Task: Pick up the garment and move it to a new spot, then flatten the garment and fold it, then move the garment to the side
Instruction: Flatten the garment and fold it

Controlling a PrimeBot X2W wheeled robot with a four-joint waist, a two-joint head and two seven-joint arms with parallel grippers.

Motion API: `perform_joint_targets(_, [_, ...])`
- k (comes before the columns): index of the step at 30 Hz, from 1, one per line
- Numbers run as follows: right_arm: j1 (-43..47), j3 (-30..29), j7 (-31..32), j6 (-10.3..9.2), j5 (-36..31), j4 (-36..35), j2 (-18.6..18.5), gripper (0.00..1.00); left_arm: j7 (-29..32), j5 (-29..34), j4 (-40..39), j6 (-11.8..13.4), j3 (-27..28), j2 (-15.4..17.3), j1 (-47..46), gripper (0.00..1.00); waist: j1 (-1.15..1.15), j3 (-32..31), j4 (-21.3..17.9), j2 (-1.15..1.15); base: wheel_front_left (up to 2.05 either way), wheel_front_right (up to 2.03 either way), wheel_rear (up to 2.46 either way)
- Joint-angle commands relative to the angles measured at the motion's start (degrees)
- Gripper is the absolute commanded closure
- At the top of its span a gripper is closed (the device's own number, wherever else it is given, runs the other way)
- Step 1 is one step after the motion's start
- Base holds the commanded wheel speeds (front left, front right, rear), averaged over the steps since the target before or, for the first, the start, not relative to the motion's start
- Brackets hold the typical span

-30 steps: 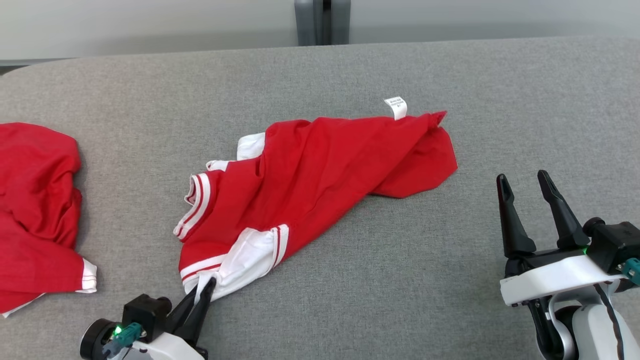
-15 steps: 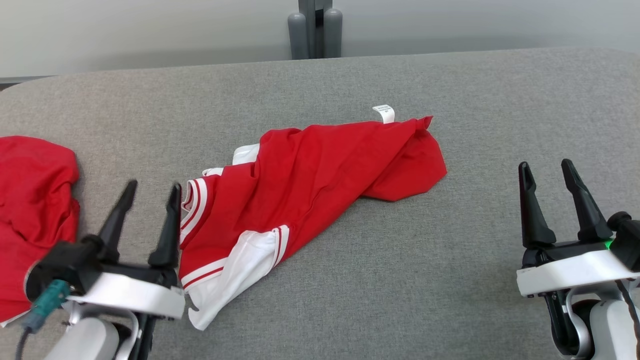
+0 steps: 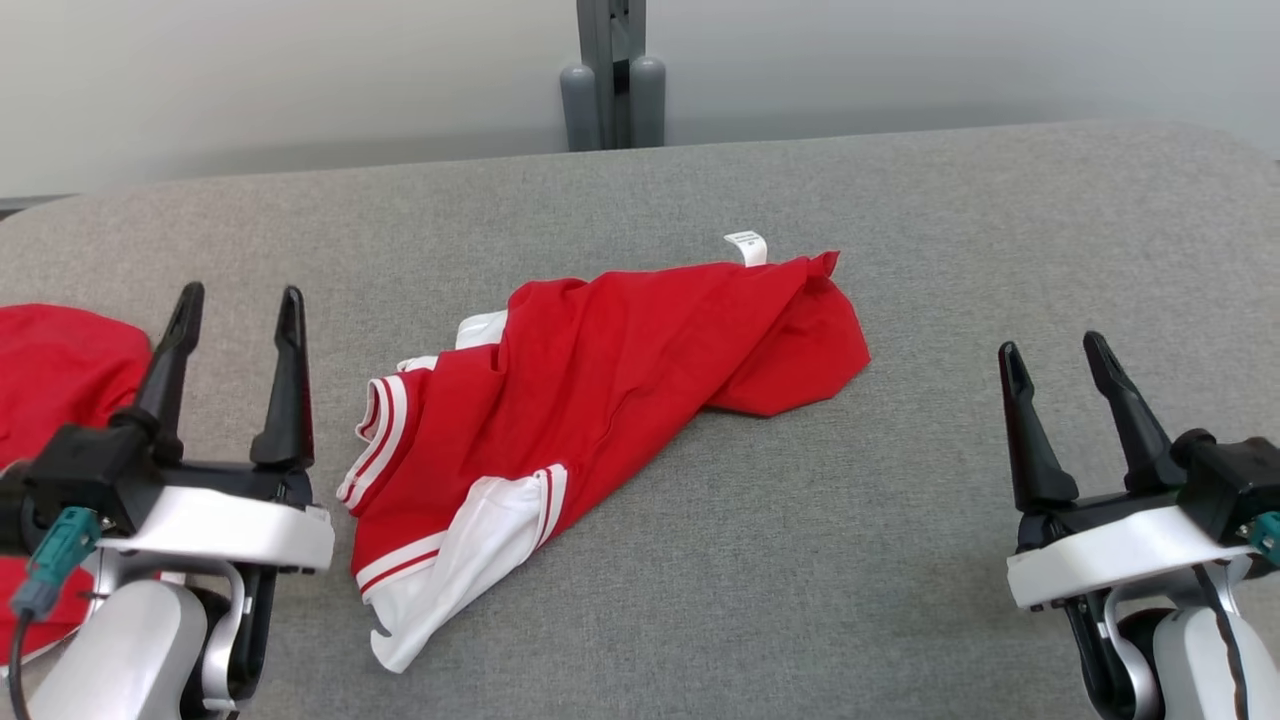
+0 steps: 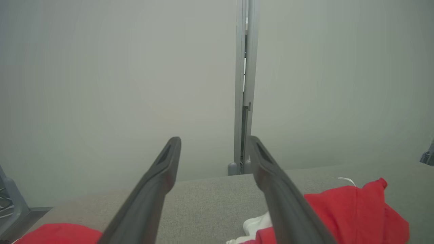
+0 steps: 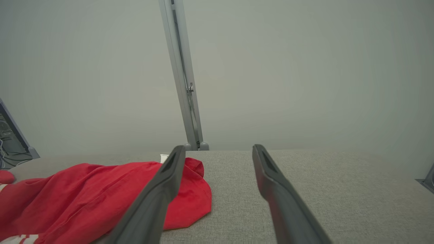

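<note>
A red garment (image 3: 620, 370) with white, red-striped sleeve trim lies crumpled in the middle of the grey table (image 3: 900, 560), a white label (image 3: 746, 247) sticking out at its far edge. It also appears in the left wrist view as a red garment (image 4: 356, 213) and in the right wrist view as a red garment (image 5: 95, 196). My left gripper (image 3: 238, 305) is open at the lower left, raised beside the garment's sleeve and apart from it. My right gripper (image 3: 1055, 358) is open at the lower right, well away from the cloth. Both hold nothing.
A second red garment (image 3: 60, 370) lies bunched at the table's left edge, partly behind my left arm. A grey post (image 3: 610, 70) rises behind the table's far edge against a pale wall. Bare grey table stretches between the garment and my right gripper.
My left gripper let go of the white sleeve corner, opened and rose to the left of the garment. The head camera tilted, so the whole scene shifted down.
</note>
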Motion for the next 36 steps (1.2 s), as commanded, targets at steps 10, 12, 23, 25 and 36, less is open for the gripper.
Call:
perform_joint_targets(10, [3.65, 0.84, -0.68, 0.11, 1.58, 3.01, -0.45, 0.00, 0.59, -0.06, 1.95, 1.11, -1.70, 0.10, 5.14, 0.00, 0.00, -4.23, -0.97, 0.00, 0.00, 0.00, 0.00])
perform_joint_targets(12, [3.85, 0.94, -0.42, 0.11, 1.58, 3.37, -0.45, 0.00, 0.89, -0.21, 1.97, 1.14, -2.05, 0.14, 6.00, 0.00, 0.00, -4.77, -0.83, 0.00, 0.00, 0.00, 0.00])
perform_joint_targets(23, [4.46, 1.21, 0.44, 0.11, 1.40, 4.12, -0.46, 0.00, 3.97, -0.94, 0.46, 2.23, -3.00, 1.01, 8.39, 0.00, 0.00, -5.98, -0.39, 0.00, 0.00, 0.00, 0.00])
perform_joint_targets(25, [4.44, 1.18, 0.39, 0.11, 1.45, 4.08, -0.46, 0.00, 4.21, -0.93, 0.22, 2.42, -3.16, 1.09, 8.62, 0.00, 0.00, -6.08, -0.34, 0.00, 0.00, 0.00, 0.00])
perform_joint_targets(36, [2.90, -0.71, -0.40, 0.11, 2.85, 4.76, -0.45, 0.00, 5.13, -0.98, -1.03, 2.94, -4.00, 0.55, 8.76, 0.00, 0.00, -5.97, 1.27, 0.00, 0.00, 0.00, 0.00])
